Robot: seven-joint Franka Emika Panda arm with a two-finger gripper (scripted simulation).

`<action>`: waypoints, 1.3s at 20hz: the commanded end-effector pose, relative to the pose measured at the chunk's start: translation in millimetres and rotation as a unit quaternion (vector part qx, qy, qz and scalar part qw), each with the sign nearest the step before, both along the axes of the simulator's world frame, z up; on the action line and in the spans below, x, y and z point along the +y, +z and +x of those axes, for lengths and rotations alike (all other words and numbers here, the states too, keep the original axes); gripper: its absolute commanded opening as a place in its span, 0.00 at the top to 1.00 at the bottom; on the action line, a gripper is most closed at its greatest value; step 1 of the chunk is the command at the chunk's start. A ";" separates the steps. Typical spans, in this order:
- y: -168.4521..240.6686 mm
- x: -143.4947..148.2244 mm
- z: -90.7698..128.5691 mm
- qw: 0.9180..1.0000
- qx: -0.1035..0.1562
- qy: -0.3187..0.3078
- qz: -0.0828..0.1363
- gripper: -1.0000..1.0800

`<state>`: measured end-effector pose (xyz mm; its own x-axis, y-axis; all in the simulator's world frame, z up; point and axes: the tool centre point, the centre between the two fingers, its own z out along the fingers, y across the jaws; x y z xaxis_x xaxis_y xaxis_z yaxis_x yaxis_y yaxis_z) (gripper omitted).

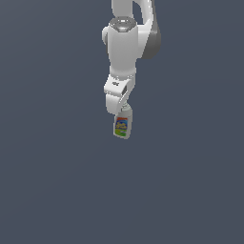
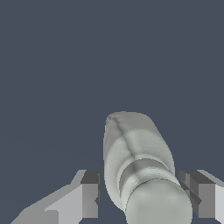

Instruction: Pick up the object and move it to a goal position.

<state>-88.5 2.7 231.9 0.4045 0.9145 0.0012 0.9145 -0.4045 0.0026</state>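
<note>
Bottle (image 1: 122,127) hangs under the end effector (image 1: 123,110), neck up between the fingers (image 2: 89,194). From the wrist view I see a gap on one side, so I can't tell whether it's clamped. Risk: loose or off-centre grip, bottle swings or slips to the worktop (image 1: 47,190) in transit.

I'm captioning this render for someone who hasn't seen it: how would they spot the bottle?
Find the white robot arm coming down from the top of the exterior view. Just below its gripper is a small white-grey bottle, the only thing with colour: a red, blue, yellow and green label against plain grey.
</note>
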 end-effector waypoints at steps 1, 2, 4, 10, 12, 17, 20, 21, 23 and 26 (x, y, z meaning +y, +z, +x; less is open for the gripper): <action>-1.5 -0.2 -0.6 1.000 0.001 0.000 0.000 1.00; -0.1 0.1 0.0 1.000 0.000 0.000 0.000 1.00; 0.9 -0.3 0.4 1.000 0.000 0.000 0.000 1.00; 14.8 -6.0 6.6 1.000 0.000 0.000 0.000 1.00; 23.1 -9.5 10.3 1.000 0.000 0.000 0.000 1.00; 50.3 -20.9 22.8 1.000 0.000 0.000 0.000 1.00; 70.2 -29.3 32.3 1.000 0.001 0.000 0.000 1.00; 77.4 -32.2 35.6 1.000 0.001 0.000 0.000 1.00; 92.3 -38.4 42.7 1.000 0.001 0.000 0.000 1.00; 113.4 -47.3 53.1 1.000 0.001 0.000 0.000 1.00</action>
<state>-42.1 -39.9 328.4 0.4048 0.9144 -0.0034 0.9144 -0.4048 -0.0094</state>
